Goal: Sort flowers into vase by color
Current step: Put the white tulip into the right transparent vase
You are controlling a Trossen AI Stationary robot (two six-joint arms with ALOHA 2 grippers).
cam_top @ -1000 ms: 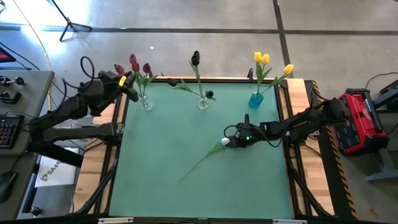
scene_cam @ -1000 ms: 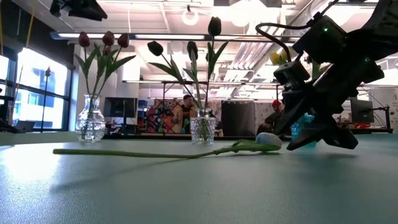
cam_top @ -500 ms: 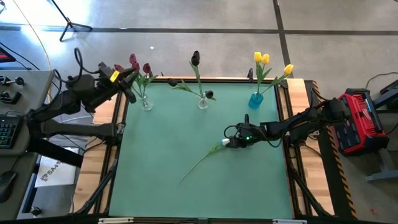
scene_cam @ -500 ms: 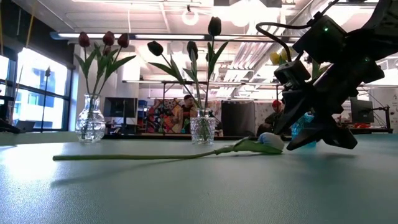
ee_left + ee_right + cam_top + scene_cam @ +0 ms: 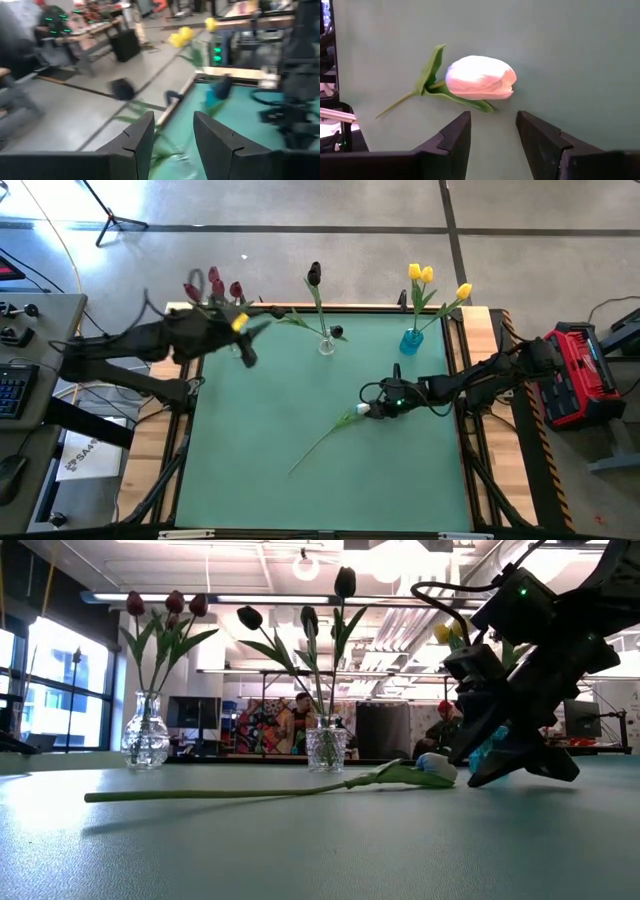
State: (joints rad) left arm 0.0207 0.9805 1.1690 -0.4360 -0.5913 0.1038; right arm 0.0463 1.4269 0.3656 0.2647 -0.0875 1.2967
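Observation:
A white tulip [image 5: 361, 411] lies flat on the green table, its long stem [image 5: 318, 442] running toward the near left. The low view shows its head [image 5: 436, 766] resting on the mat. My right gripper [image 5: 378, 408] sits low at the table's right, open. In its wrist view the fingertips [image 5: 492, 131] stop just short of the head [image 5: 480, 77]. My left gripper [image 5: 254, 342] hovers open [image 5: 173, 134] over the far left, in front of the red tulips' vase [image 5: 236, 348].
Three vases stand along the far edge: red tulips [image 5: 165, 605] in clear glass, black tulips [image 5: 326, 343] in clear glass, yellow tulips [image 5: 412, 338] in a blue vase. One black head [image 5: 338, 333] leans out over the side of the middle vase. The mat's near half is bare but for the white tulip's stem.
My left arm has swung from outside the table's far left corner toward the right, over the far left of the mat beside the red tulips. In the low view, the white tulip's stem end has shifted slightly. My right gripper has held its place, open.

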